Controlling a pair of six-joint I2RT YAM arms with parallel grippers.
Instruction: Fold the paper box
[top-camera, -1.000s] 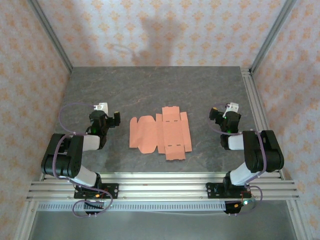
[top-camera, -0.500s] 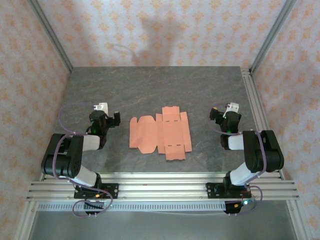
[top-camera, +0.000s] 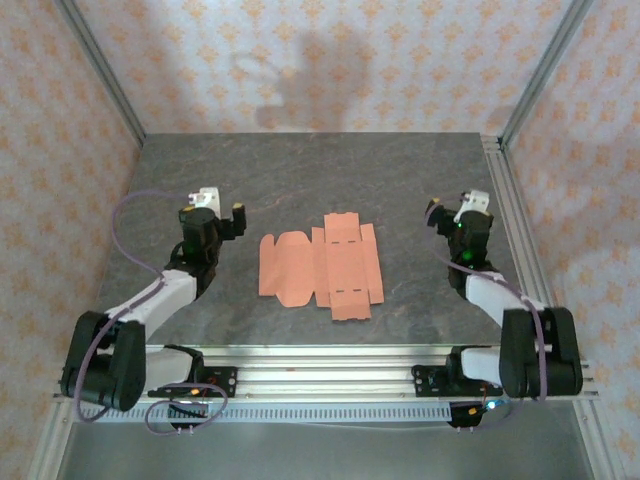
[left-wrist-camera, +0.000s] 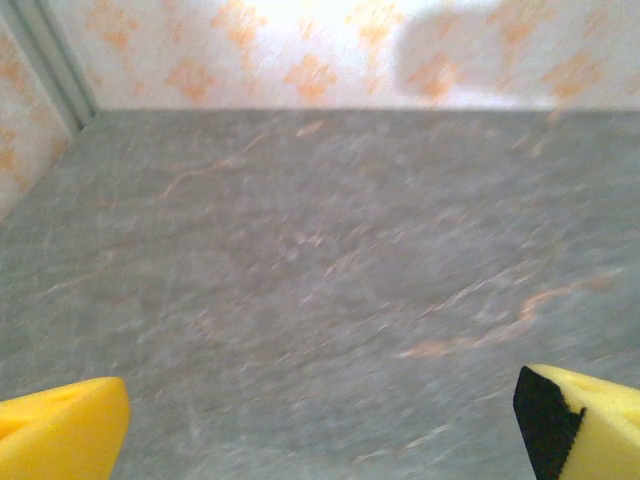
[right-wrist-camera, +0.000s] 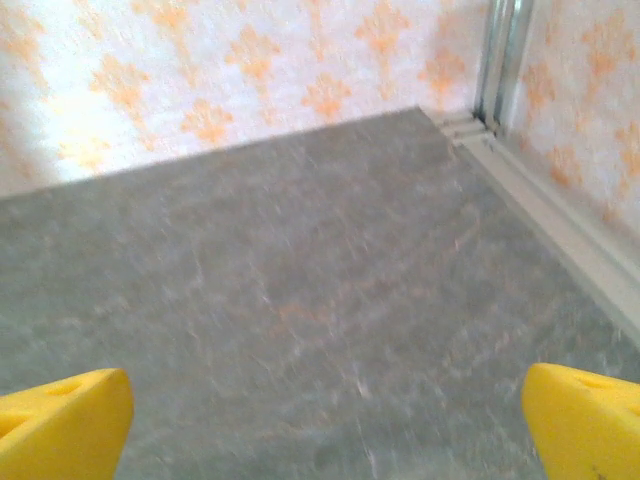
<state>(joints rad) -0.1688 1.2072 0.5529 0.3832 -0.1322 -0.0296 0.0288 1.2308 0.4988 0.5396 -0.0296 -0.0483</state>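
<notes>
Shows both arms stretched forward from the earlier tuck, left gripper (top-camera: 226, 220) and right gripper (top-camera: 447, 216) gaping empty (jaws wide apart), paper box (top-camera: 320, 265) flat, untouched, between them on table (top-camera: 300, 170); folding not begun.

Paper box (top-camera: 322, 266) salmon-orange, plain; table (top-camera: 300, 180) grey, veined; walls (top-camera: 400, 60) pale, orange floral motif; fingers (left-wrist-camera: 60, 438) yellow.

Left hand (left-wrist-camera: 320, 432) fingertips (left-wrist-camera: 60, 430) partly off-frame
</notes>
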